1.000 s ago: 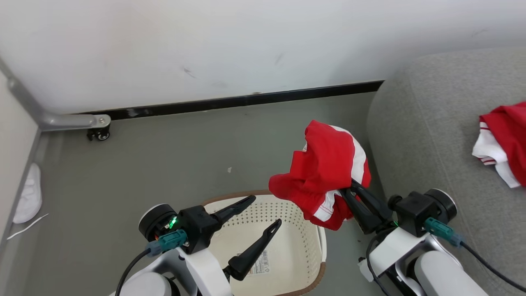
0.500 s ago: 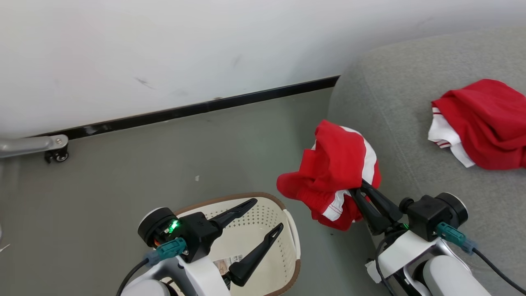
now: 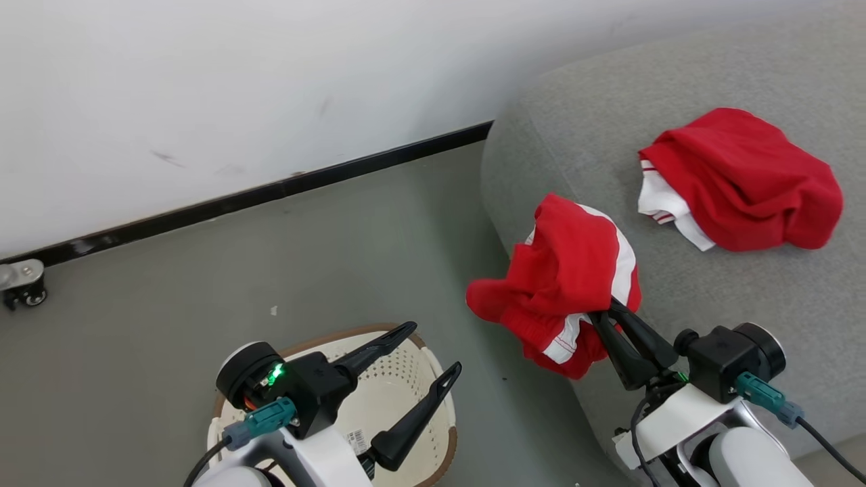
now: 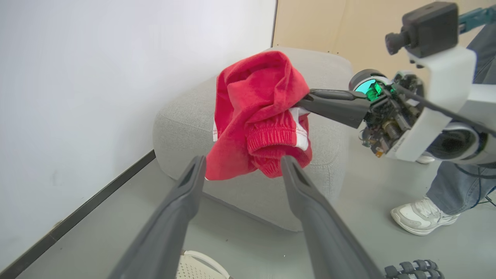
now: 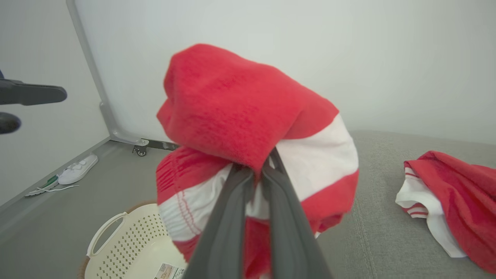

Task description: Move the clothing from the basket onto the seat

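Red garment [image 3: 561, 270] bunched, hanging upright from pinching right gripper [image 3: 604, 310] at left edge of grey seat [image 3: 744, 318], second garment [image 3: 744, 182] lying left-to-right farther on, left gripper [image 3: 436, 345] spread over basket [image 3: 399, 387].

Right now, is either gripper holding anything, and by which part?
The right gripper is shut on a red garment, pinching a fold near its white trim. The left gripper is open, empty.

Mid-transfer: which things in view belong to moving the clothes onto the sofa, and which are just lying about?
Job: held red garment, clamped in the right gripper; second red garment, on the sofa; basket; left gripper, jaws open.
Lying about: white slipper; caster; person's shoe.
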